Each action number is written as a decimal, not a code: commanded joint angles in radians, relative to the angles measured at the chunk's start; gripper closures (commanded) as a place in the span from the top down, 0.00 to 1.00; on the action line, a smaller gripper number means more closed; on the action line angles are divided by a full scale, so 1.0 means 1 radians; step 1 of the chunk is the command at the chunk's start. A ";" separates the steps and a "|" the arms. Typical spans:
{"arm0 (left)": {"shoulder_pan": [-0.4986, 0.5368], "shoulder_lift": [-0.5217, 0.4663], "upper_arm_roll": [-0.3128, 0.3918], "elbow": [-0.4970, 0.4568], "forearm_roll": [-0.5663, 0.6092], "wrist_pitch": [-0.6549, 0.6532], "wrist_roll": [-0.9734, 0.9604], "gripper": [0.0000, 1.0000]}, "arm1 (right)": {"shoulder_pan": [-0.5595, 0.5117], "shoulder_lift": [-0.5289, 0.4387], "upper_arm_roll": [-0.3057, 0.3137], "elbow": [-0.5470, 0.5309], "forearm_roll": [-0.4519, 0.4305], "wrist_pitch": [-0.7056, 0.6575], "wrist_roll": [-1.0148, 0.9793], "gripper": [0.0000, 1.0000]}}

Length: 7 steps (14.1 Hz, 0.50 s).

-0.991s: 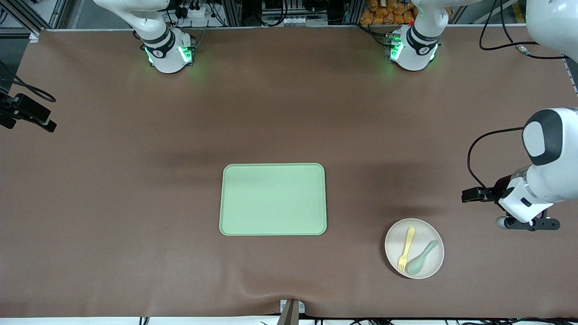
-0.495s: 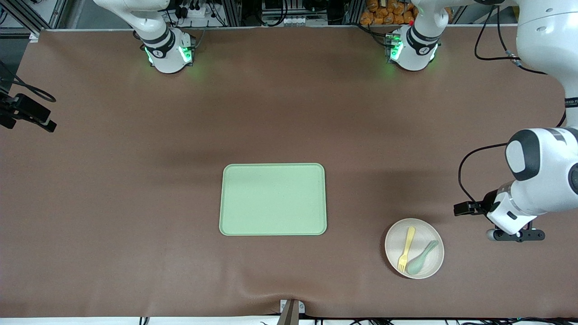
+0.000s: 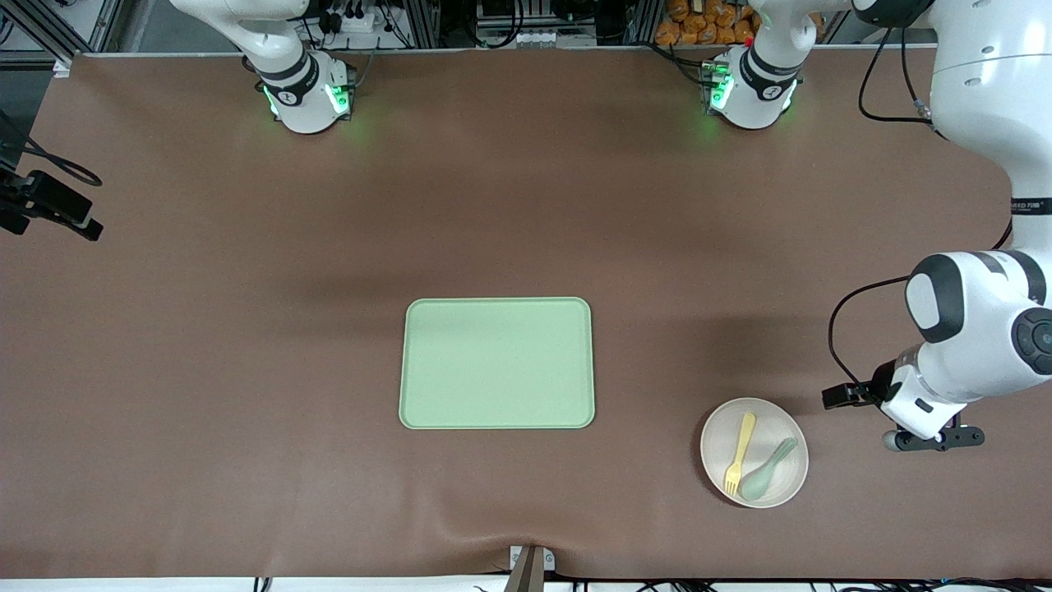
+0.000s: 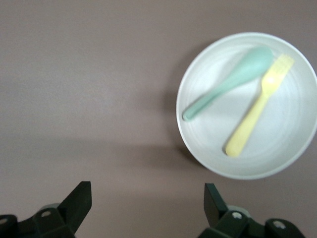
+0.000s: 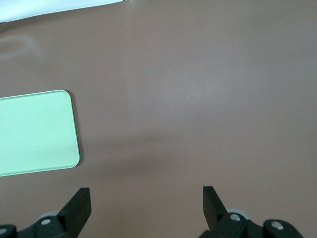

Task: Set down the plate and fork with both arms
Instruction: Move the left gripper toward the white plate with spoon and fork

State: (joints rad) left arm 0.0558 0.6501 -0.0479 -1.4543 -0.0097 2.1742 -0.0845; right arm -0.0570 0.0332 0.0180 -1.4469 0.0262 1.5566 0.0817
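Note:
The cream-white plate [image 3: 772, 426] lies on the brown mat toward the left arm's end of the table, nearer to the front camera than the green tray [image 3: 496, 363]. The pale yellow fork [image 3: 740, 450] and a pale green spoon [image 3: 769, 470] lie on it side by side. My left gripper [image 3: 933, 436] hangs over bare mat beside the plate. In the left wrist view my left gripper [image 4: 147, 201] is open and empty, with the plate [image 4: 292, 144], fork [image 4: 252, 121] and spoon [image 4: 228, 84] ahead of it. My right gripper [image 5: 146, 203] is open and empty over bare mat beside the tray [image 5: 34, 131].
Both green-lit arm bases [image 3: 308, 94] [image 3: 748, 90] stand along the table edge farthest from the front camera. My black right gripper juts in at the right arm's end. A small bracket [image 3: 530, 563] sits at the table edge nearest the camera.
My left arm has swung its gripper closer to the plate and toward the table edge nearest the front camera. Plate, fork, spoon and tray have not moved.

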 commanded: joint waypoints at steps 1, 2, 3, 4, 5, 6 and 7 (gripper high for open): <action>-0.002 0.045 0.003 0.054 0.019 0.030 -0.104 1.00 | -0.024 0.005 0.016 0.014 0.017 -0.010 -0.010 1.00; -0.002 0.063 0.003 0.069 0.017 0.032 -0.144 1.00 | -0.024 0.005 0.016 0.014 0.017 -0.010 -0.010 1.00; -0.002 0.075 0.003 0.074 0.017 0.041 -0.177 1.00 | -0.024 0.005 0.016 0.014 0.017 -0.010 -0.010 1.00; -0.004 0.082 0.002 0.069 0.016 0.071 -0.207 1.00 | -0.024 0.005 0.016 0.014 0.017 -0.010 -0.010 1.00; -0.005 0.097 0.002 0.069 0.011 0.085 -0.237 1.00 | -0.024 0.005 0.016 0.014 0.018 -0.010 -0.010 1.00; -0.011 0.117 0.002 0.069 0.011 0.088 -0.265 1.00 | -0.024 0.005 0.016 0.014 0.017 -0.010 -0.010 1.00; -0.020 0.134 0.002 0.069 0.011 0.105 -0.290 1.00 | -0.024 0.005 0.016 0.014 0.017 -0.010 -0.010 1.00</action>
State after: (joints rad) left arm 0.0517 0.7356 -0.0477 -1.4146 -0.0097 2.2515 -0.3142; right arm -0.0570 0.0332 0.0180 -1.4469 0.0264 1.5566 0.0817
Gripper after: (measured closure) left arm 0.000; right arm 0.000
